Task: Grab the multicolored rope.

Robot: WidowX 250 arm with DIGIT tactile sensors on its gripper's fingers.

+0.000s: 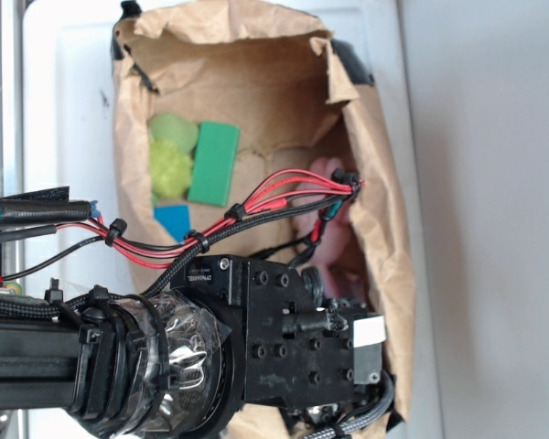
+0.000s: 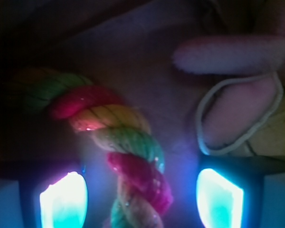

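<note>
In the wrist view, the multicolored rope (image 2: pixel 123 156) lies between the two glowing fingers (image 2: pixel 64 202) of the gripper (image 2: pixel 141 202). The jaws stand apart, one on each side of the rope, not touching it. Right of the rope is a pink soft toy (image 2: pixel 237 114). In the exterior view, the gripper (image 1: pixel 348 343) is inside the brown paper bag (image 1: pixel 384 238); the rope is hidden there.
</note>
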